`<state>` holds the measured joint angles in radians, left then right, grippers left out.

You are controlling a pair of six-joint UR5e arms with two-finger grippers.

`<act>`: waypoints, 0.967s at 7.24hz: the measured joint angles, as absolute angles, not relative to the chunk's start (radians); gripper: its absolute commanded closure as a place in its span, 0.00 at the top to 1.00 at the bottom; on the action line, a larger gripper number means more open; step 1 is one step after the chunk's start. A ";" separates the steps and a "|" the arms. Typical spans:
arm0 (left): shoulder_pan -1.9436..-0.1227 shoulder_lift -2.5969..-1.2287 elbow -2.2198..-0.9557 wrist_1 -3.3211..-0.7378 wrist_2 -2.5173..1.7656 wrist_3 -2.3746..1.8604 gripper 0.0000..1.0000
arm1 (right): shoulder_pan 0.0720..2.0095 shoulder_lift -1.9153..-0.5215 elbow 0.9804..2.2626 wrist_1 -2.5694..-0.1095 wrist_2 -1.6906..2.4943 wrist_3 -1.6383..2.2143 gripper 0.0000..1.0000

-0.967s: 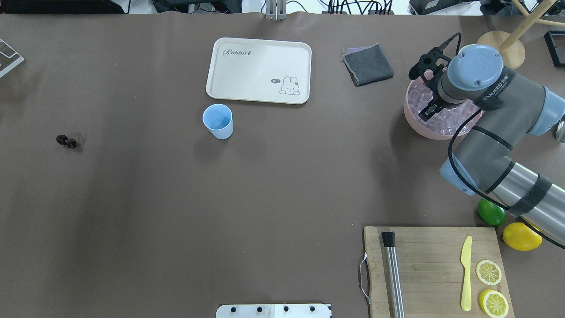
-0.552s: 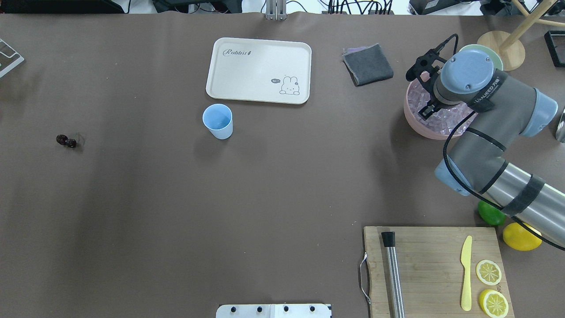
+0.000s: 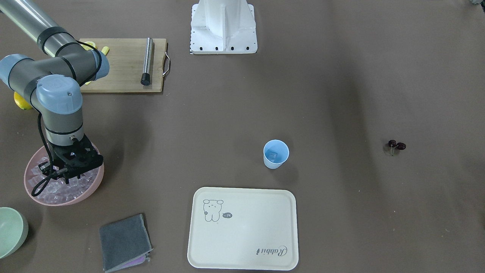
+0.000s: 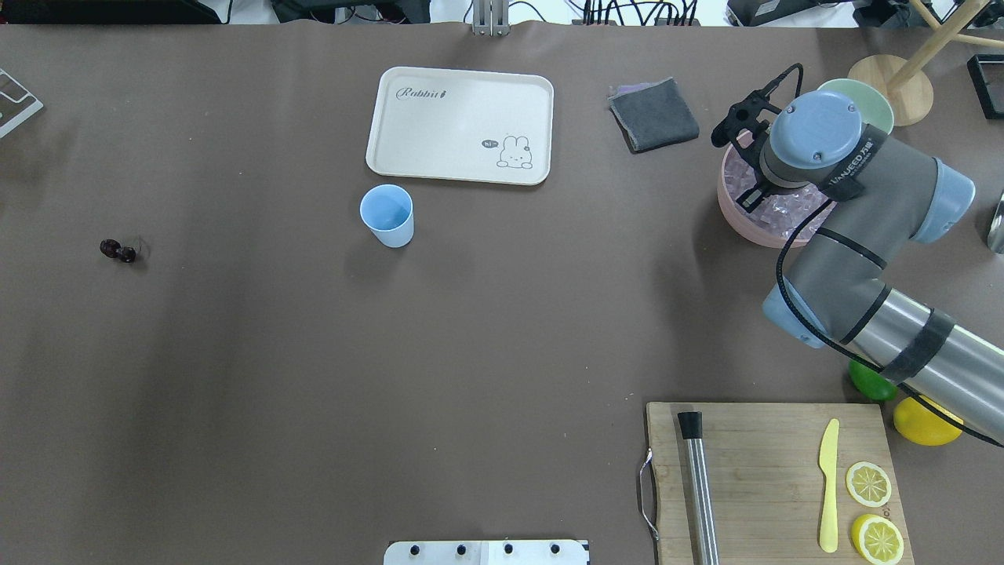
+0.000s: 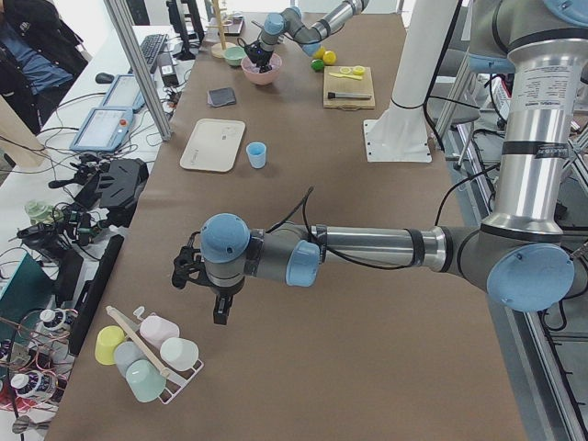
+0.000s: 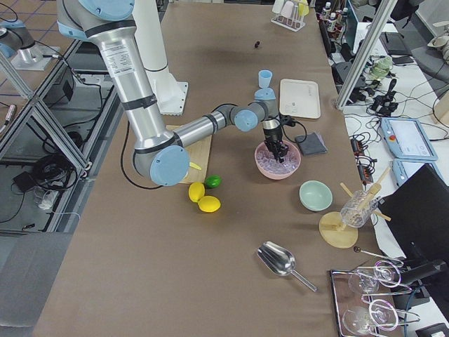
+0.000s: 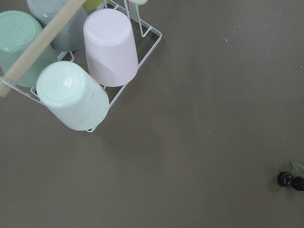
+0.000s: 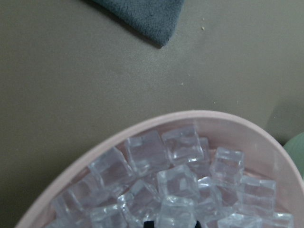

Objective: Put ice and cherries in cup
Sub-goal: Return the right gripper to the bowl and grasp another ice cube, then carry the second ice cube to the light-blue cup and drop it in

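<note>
The light-blue cup (image 4: 386,216) stands upright in front of the tray, with one ice cube (image 3: 273,154) in it. The cherries (image 4: 118,251) lie far left on the table and show at the edge of the left wrist view (image 7: 293,181). The pink bowl (image 4: 729,213) holds several ice cubes (image 8: 142,152). My right gripper (image 3: 65,175) is down in that bowl. Its dark fingertips (image 8: 148,223) stand one cube's width apart on an ice cube (image 8: 175,211). My left gripper (image 5: 220,310) hangs over the table's left end, near a cup rack; I cannot tell whether it is open or shut.
A cream tray (image 4: 459,125) lies behind the cup. A grey cloth (image 4: 653,114) and a pale green bowl (image 4: 880,108) flank the pink bowl. A cutting board (image 4: 769,463) with a muddler, knife and lemon slices is near right. A rack of cups (image 7: 95,71) lies at the left end.
My right arm's wrist has shifted left over the pink bowl, and the gripper has moved slightly left within it. The cup and cherries have not moved.
</note>
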<state>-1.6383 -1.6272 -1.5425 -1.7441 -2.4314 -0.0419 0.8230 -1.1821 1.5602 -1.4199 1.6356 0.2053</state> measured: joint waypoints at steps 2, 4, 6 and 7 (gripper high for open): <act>-1.638 -1.625 -1.542 -1.744 -2.431 -0.042 0.98 | 0.846 -1.173 1.579 -1.436 1.653 0.197 0.20; -1.638 -1.625 -1.542 -1.744 -2.431 -0.042 0.98 | 0.898 -1.119 1.658 -1.546 1.753 0.189 0.19; -1.638 -1.627 -1.544 -1.744 -2.431 -0.043 0.98 | 0.825 -0.967 1.672 -1.657 1.802 0.378 0.19; -1.638 -1.628 -1.544 -1.744 -2.431 -0.043 0.98 | 0.734 -0.822 1.613 -1.737 1.762 0.533 0.19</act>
